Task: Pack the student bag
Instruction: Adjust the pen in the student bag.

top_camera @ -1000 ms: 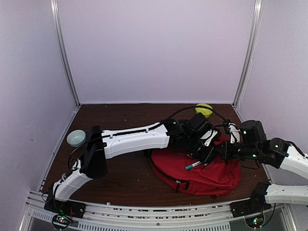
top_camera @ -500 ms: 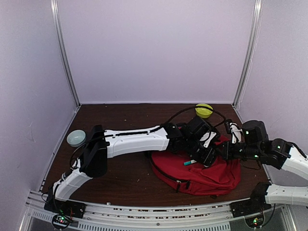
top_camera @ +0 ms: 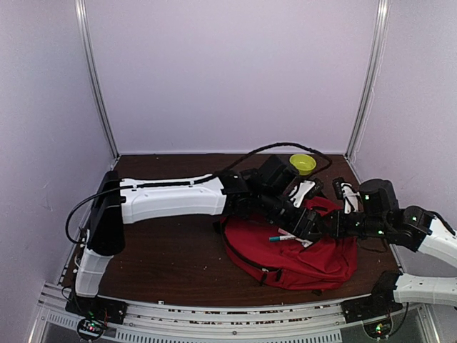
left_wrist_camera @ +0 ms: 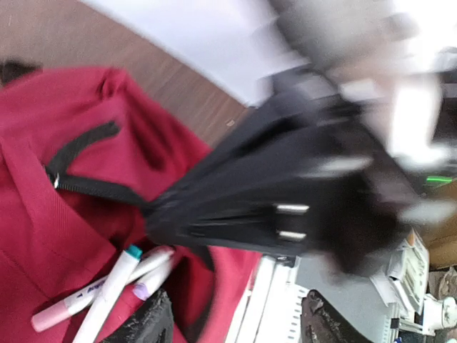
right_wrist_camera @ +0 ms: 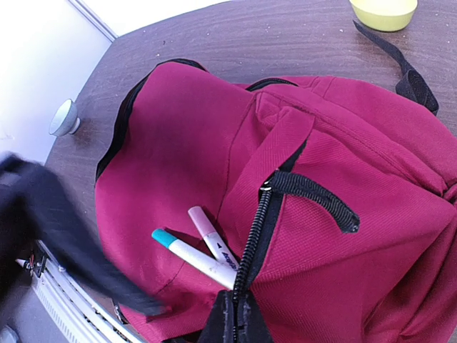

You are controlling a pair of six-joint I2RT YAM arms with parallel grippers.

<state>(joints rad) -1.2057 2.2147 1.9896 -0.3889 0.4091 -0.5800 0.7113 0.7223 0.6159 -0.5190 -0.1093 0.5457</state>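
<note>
Far left of the right wrist view, a small pale bowl sits on the bench, well apart from the action; ignore it. Your left arm runs from the lower left of the top view across to mid-frame. The student bag lies flat on the bench, right of centre, low in the top view. On its red top face are two markers side by side, a teal-capped marker and a pink-capped marker. Their caps point out to the left and their other ends sit at the zipper mouth. Not inside yet, I judge.

Your left tool is just beside them, fingers apart, holding nothing; its view is motion-blurred. Just right of it, your right tool is pinched together on the bag's zipper edge, lifting the pocket mouth. The yellow bowl sits beyond the bag, upper middle, apart from it.

Step in hand, as I read it: get both markers through that opening.
- Hold the right pinch steady and high so the mouth gapes.
- Come in low from the left with the left tool.
- Close on both barrels near the caps, or push the capped ends.
- Slide them along their own length into the pocket.
- Zipper teeth could snag the tips.
- The two tools are near each other, so go slow to avoid a bump.
</note>
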